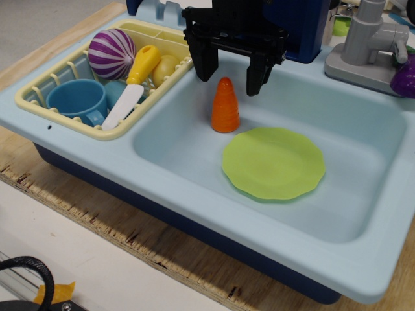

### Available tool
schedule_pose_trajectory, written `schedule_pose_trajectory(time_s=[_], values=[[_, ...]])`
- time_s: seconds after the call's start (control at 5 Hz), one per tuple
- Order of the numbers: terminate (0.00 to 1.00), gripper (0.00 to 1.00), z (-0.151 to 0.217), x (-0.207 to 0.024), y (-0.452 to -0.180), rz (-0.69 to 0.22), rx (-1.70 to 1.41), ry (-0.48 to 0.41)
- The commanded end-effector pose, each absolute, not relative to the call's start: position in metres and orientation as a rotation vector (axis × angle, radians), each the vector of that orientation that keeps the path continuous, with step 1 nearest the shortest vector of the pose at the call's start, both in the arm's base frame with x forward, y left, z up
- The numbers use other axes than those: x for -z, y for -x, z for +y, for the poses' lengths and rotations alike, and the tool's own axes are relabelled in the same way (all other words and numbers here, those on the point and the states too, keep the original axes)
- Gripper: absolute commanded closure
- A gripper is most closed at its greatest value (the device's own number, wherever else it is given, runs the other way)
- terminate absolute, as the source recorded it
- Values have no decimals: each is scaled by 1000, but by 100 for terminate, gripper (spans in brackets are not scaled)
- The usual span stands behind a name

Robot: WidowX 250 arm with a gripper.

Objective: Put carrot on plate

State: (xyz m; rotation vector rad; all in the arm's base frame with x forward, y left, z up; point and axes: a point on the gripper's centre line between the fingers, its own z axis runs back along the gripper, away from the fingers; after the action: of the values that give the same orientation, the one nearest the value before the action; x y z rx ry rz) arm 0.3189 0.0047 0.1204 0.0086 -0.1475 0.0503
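Observation:
The orange ridged carrot [225,107] stands upright on its wide base in the light blue sink [363,214], at the back left of the basin. The lime-green plate [273,162] lies flat on the sink floor just right of and in front of the carrot, close to it. My black gripper [229,75] is open, with one finger on each side of the carrot's tip, hanging just above and behind it. It holds nothing.
A cream dish rack [39,97] at the left holds a blue cup [78,99], a yellow-handled toy knife [134,83], a purple striped ball [111,53] and a yellow item. A grey faucet [369,39] and a purple object [405,79] stand at the back right.

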Motion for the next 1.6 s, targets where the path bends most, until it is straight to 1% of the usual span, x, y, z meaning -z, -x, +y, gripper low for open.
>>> schedule_pose_trajectory(time_s=[0.0,0.2,0.4,0.6,0.8,1.0,1.2,1.4], values=[[0,0,10,-121,-319,-160,-58,9],[0,0,7,-113,-311,-140,-71,28],[0,100,8,-107,-310,-114,-80,41],[0,100,10,-104,-308,-111,-93,45],[0,100,12,-108,-303,-123,-106,37],[0,100,4,-140,-301,-173,-120,-22],[0,100,-18,-159,-291,-191,-125,-38],[0,100,-32,-166,-288,-202,-115,-19]])
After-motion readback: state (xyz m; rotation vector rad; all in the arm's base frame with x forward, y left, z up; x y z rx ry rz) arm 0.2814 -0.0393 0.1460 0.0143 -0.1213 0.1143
